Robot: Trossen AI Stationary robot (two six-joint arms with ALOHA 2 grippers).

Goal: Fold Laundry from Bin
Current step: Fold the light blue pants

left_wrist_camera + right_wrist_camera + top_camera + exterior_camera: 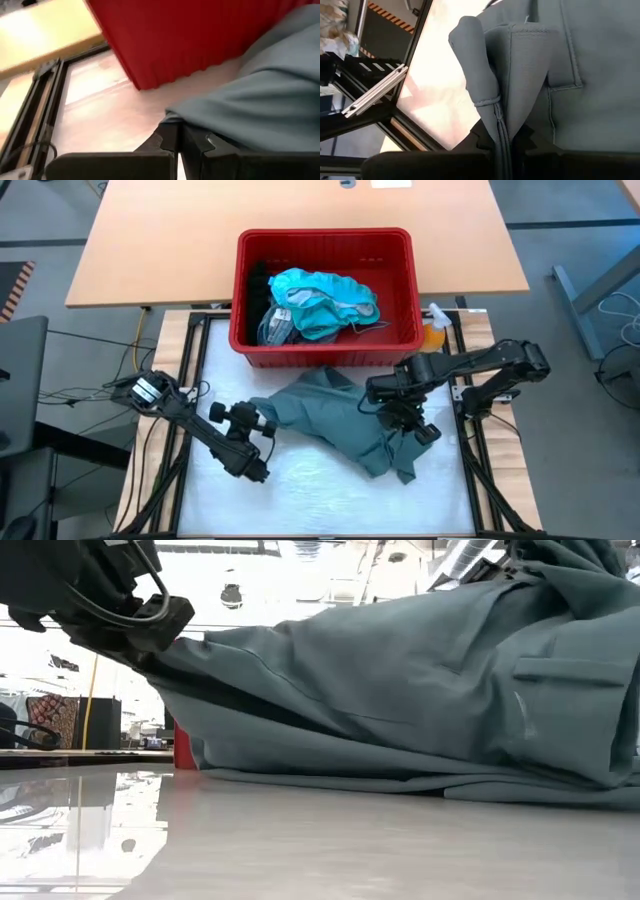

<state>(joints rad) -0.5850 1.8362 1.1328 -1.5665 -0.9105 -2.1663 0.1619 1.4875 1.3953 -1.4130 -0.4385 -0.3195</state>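
The dull grey-green garment [335, 415] lies partly spread on the white table in front of the red bin [325, 350]. My left gripper [266, 423] is shut on its left corner. My right gripper [385, 395] is shut on its right part, raised above the table. In the low view the garment [400, 680] stretches between the two grippers and its lower edge lies on the table. The bin holds bright teal garments [325, 300], a blue-grey striped cloth [275, 325] and a black one [258, 280]. My left gripper pinches the garment's left corner [175, 120] between its two fingers, coming nearly level from the table's left. The corner is held a little above the table and the cloth runs off toward the right gripper. One layer or several, I cannot tell. My right gripper pinches a folded, stitched hem of the garment [499, 122] between its two fingers, several layers together. The held part is lifted clear of the table. The cloth hangs from it, and its lower part [540, 785] lies on the table.
An orange spray bottle [433, 330] stands at the bin's right corner. A wooden table [150, 240] stands behind the bin. The black frame [190, 380] runs along the white table's sides. There is bare white surface [320, 490] toward the near edge.
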